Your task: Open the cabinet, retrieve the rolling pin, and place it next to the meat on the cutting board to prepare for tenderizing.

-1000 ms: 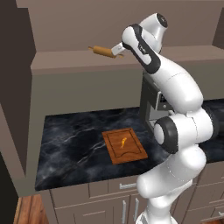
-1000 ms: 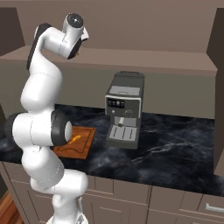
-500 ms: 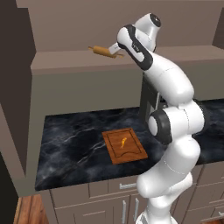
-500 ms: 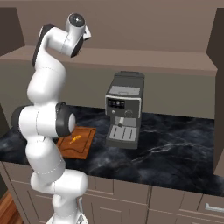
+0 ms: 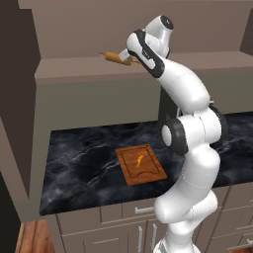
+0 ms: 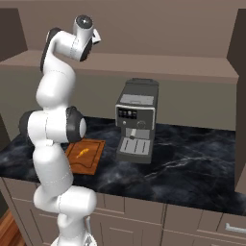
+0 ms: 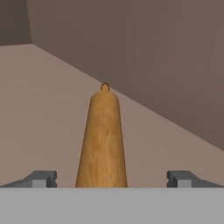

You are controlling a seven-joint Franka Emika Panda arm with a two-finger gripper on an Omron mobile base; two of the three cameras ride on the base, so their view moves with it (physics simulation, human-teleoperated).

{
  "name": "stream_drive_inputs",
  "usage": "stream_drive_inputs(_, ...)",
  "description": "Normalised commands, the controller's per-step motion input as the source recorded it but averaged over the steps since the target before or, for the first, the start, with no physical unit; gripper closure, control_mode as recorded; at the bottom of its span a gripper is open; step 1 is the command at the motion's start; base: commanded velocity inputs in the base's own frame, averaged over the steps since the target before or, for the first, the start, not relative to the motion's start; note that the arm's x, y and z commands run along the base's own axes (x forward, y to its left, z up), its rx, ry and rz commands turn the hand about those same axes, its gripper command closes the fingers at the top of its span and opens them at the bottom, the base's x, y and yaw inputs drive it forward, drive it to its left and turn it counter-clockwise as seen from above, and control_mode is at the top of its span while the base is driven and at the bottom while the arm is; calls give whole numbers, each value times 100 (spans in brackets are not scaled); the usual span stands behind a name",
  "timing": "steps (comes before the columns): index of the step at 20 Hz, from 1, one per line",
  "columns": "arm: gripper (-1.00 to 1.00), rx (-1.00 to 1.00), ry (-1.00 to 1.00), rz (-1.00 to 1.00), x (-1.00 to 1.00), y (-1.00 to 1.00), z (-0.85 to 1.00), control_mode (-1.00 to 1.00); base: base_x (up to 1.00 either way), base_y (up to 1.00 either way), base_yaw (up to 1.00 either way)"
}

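The cabinet (image 5: 74, 29) stands open, and the rolling pin (image 5: 116, 58), a tan wooden cylinder, lies on its shelf. My gripper (image 5: 132, 61) is at the pin's right end. In the hand view the rolling pin (image 7: 103, 140) runs straight away from me between the fingertips (image 7: 43, 178), which stand wide apart without touching it; the gripper (image 7: 113, 180) is open. Below on the counter lies the reddish-brown cutting board (image 5: 141, 165) with the small orange meat (image 5: 140, 160) near its middle. Both show again in the right base view, board (image 6: 91, 158) and meat (image 6: 82, 153).
A grey coffee machine (image 6: 137, 122) stands on the dark marble counter (image 5: 79, 168) right of the board. The cabinet's back wall (image 7: 166, 57) lies close behind the pin. An open cabinet door (image 5: 15, 99) hangs at the left. Base cabinets with drawers (image 6: 192, 226) run below.
The hand has slid a little left toward the rolling pin and the arm's elbow has straightened up. The pin has stayed in place on the shelf.
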Motion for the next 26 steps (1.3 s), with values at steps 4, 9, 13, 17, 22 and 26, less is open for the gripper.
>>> stream_drive_inputs(4,-100,-1,5,-3,18,17,-8,-100,0,0,0)
stream_drive_inputs(9,-100,-1,4,-2,15,10,-12,-100,0,0,0)
stream_drive_inputs(13,-100,-1,1,-1,13,3,-17,-100,0,0,0)
stream_drive_inputs(17,-100,0,0,0,1,0,-20,-100,0,0,0)
stream_drive_inputs(22,100,0,0,0,0,3,-37,-100,0,0,0)
stream_drive_inputs(26,100,0,0,0,0,5,-42,-100,0,0,0)
